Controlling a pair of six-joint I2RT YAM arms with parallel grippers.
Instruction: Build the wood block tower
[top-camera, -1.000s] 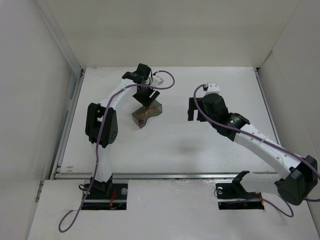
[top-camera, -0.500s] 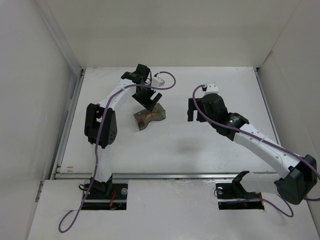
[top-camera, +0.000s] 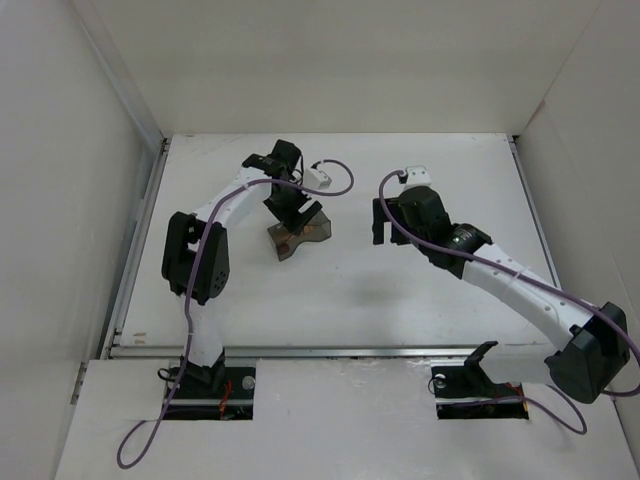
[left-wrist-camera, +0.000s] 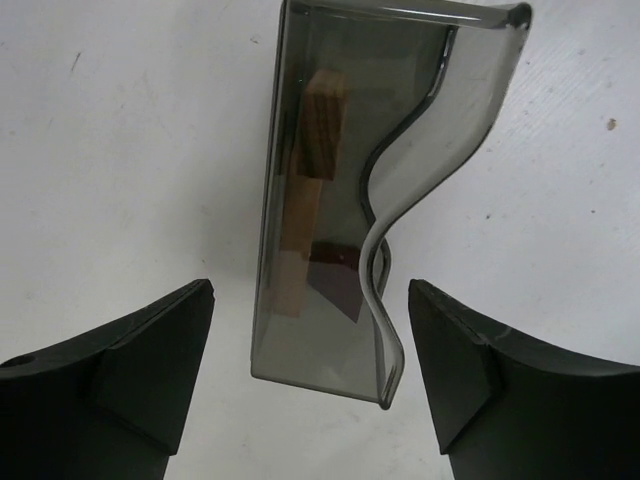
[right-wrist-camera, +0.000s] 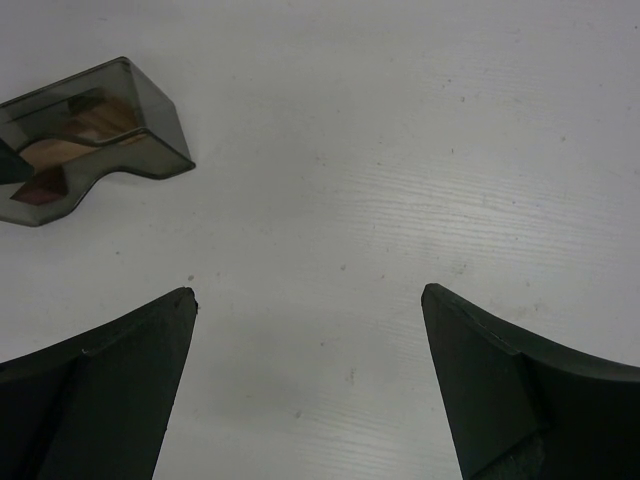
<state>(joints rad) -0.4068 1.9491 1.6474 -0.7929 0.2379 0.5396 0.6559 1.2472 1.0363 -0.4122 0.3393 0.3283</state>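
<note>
Reaching forward and angled downward, the left claw (left-wrist-camera: 310, 290) and right claw (right-wrist-camera: 308, 290) each stand with jaws spread wide, neither gripping anything.

Three blocks (left-wrist-camera: 300, 235), one bin (left-wrist-camera: 318, 362)

"What sort of place is this?"

"A robotics lab, a test cell by the look of it. The bare white counter (top-camera: 340, 295) is boxed in by plain white panels (top-camera: 340, 70)."

"What else shows it?"

"The left arm (top-camera: 190, 262) and right arm (top-camera: 510, 285) are bolted at the near edge. Purple cables (top-camera: 121, 447) trail from them, and a metal rail (top-camera: 330, 350) runs along the front."
</note>
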